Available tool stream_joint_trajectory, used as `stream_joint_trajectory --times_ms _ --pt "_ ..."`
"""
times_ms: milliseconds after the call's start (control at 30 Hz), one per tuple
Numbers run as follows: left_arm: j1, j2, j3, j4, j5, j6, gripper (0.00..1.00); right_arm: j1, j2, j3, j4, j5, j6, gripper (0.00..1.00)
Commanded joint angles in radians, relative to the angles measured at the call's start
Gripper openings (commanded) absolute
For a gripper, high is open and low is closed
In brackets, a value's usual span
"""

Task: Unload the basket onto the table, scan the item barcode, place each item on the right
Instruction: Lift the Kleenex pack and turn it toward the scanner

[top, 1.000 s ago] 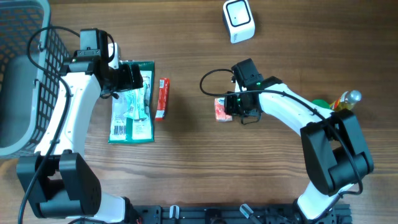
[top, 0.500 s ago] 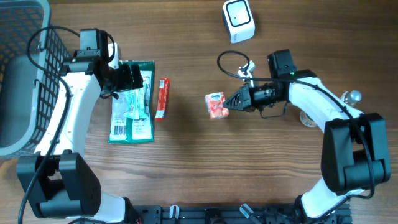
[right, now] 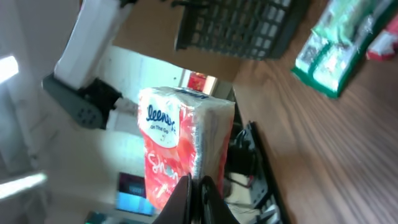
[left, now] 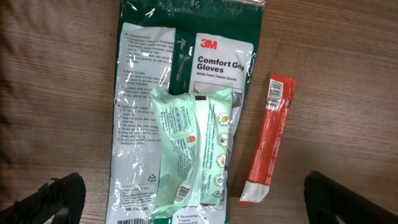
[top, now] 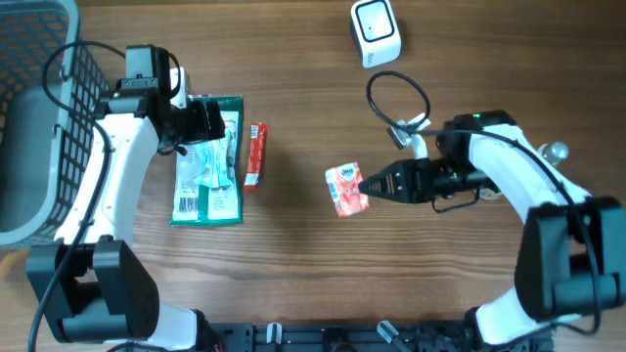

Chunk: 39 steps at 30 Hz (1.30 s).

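- The right gripper [top: 368, 183] is pinched tight on a small tissue pack [top: 346, 189]. Its two fingers are squeezed almost flat together on one edge of the pack.
- The tissue pack is red and white. It hangs out past the fingertips, near the middle of the table [top: 293, 284], and looks lifted off the wood.
- The scanner [top: 376, 32] is a small white box at the far side of the table, well apart from the pack.
- The pack is probably very light and soft, so it will squash if it is squeezed hard.
- Its plastic wrap looks shiny, so it may be slippery. A thin pinch on the edge could let it slide or swing.
- A grip across the fat middle would be safer, but it might cover the barcode.
- The barcode cannot be seen in these pictures, so which side must face the scanner cannot be told.
- The left gripper [top: 207, 121] is spread wide and holds nothing.
- It hovers over a gloves bag [left: 180, 87] with a green wipes pack [left: 193, 149] lying on top of it.
- A red stick packet [left: 268, 140] lies just beside the gloves bag.
- A gray basket [top: 29, 117] sits at the left edge.
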Motion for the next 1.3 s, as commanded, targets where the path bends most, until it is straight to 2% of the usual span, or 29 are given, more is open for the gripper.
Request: stream_joint_trajectory --times_ms 0,400,1100,1200,1267 --pt "0.005 -0.013 0.01 0.0 -0.006 0.001 1.0 -0.003 -0.102 0.001 -0.039 -0.065 -0.159 0.04" --pt "0.005 -0.013 0.01 0.0 -0.006 0.001 1.0 -0.003 -0.32 0.001 -0.091 -0.064 -0.108 0.04" --pt "0.005 -0.013 0.01 0.0 -0.006 0.002 1.0 -0.003 -0.374 0.001 -0.087 -0.064 -0.071 0.04" --pt "0.005 -0.013 0.01 0.0 -0.006 0.001 1.0 -0.003 -0.373 0.001 -0.025 -0.043 0.023 0.04" --pt "0.005 -0.013 0.01 0.0 -0.006 0.001 1.0 -0.003 -0.373 0.001 0.071 0.031 0.142 0.04"
